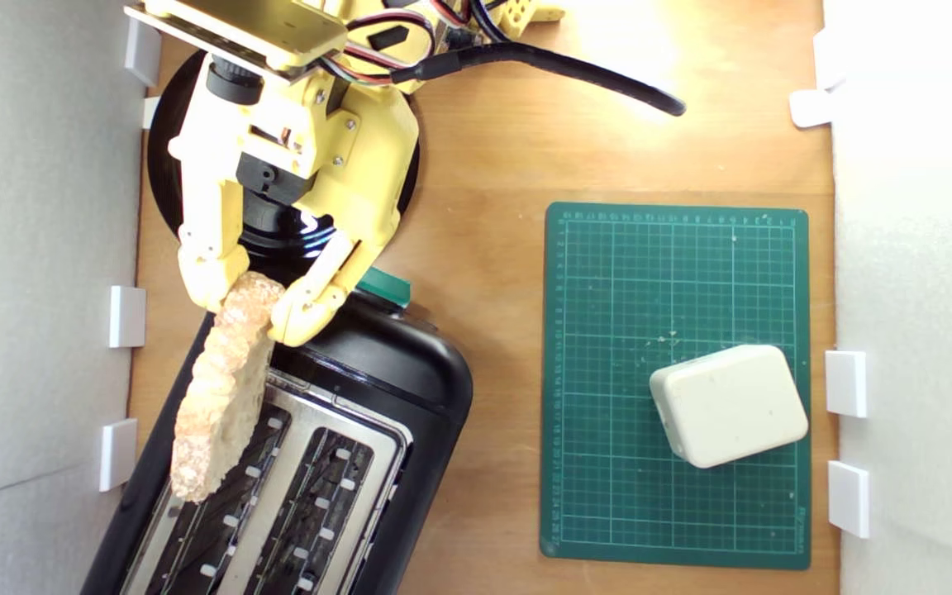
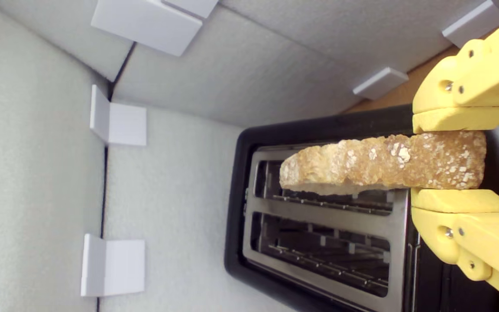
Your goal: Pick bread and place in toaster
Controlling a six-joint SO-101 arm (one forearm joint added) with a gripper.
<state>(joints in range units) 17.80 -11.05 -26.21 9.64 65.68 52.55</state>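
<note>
Bread (image 1: 224, 388) pinched in the yellow tool (image 1: 246, 312), hanging over the toaster (image 1: 410, 388).

The tool is clamped on one end of the slice, one finger (image 1: 210, 268) on each flat face, so the bread sits crust-edge up. In the exterior view its long axis runs from the tool down and a bit toward the exterior view's left, lined up with the toaster's slots, free end pointing away from the green lever (image 1: 385, 286). It hangs over the slot nearer the foam wall; in the wrist view it looks to be above that slot, not down in it. A black plate (image 1: 164, 178) sits under the arm, and an off-white block (image 1: 728, 405) lies on the green cutting mat (image 1: 608, 273), well apart on the wooden surface (image 1: 492, 165).
</note>
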